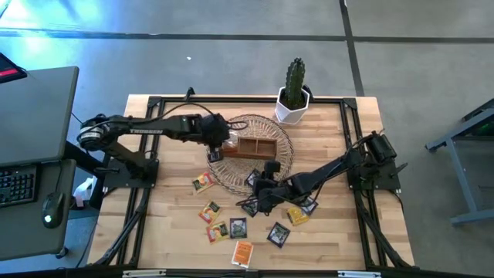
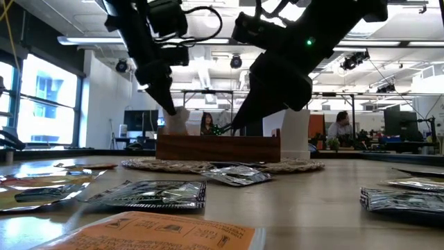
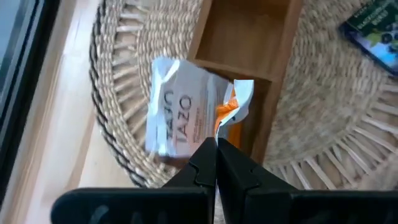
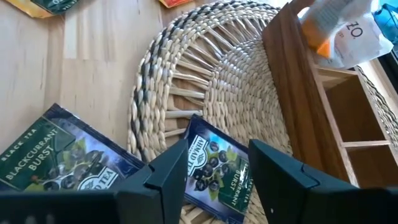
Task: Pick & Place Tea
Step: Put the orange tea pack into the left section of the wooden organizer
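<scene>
Now the left pincer (image 3: 216,144) is clenched on a white-and-orange packet (image 3: 186,112), held over the left end of the wooden box (image 1: 256,147) on the wicker mat (image 1: 282,158). Right pincer (image 4: 217,163) stands released above a black packet (image 4: 214,165) on the mat's near edge. Other packets (image 1: 224,224) lie on the tabletop (image 1: 340,232).

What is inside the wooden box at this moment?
Two compartments of the wooden box look empty. At its end compartment, the left gripper holds a white tea packet, which hides that compartment's floor.
</scene>
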